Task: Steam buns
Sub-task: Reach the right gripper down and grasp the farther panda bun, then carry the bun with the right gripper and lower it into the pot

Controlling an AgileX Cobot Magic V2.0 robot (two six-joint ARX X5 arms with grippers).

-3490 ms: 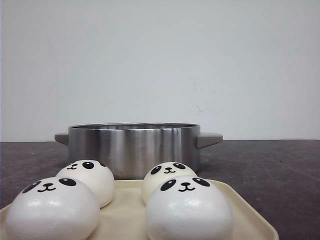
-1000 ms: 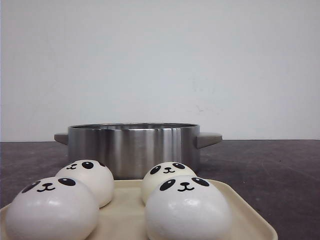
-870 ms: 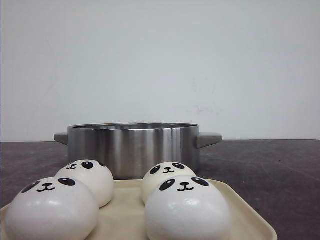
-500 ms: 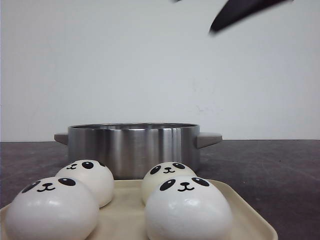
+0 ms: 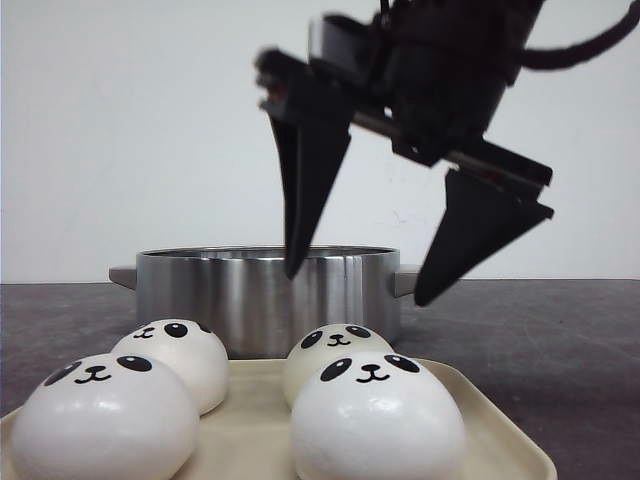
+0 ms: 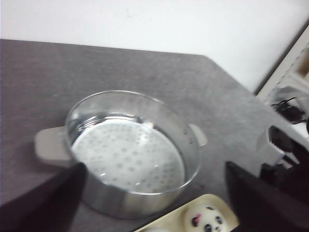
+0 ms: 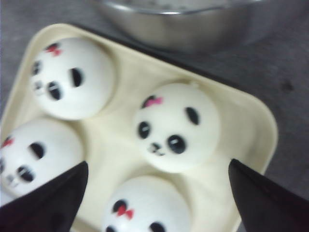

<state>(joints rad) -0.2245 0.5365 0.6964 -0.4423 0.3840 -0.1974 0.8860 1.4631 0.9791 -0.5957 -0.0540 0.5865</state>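
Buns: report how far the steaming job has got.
Done: nothing yet. All four buns sit on the cream tray, and the steel pot shows only its bare perforated steamer plate. In hand: the right end effector hangs open above the tray near the right-hand buns, gripping nothing; the left end effector is open too, looking into the pot. Left: moving all four buns into the pot.

The right pincer (image 5: pixel 355 285) is black, with 2 tapered pointed fingers and a black cable.
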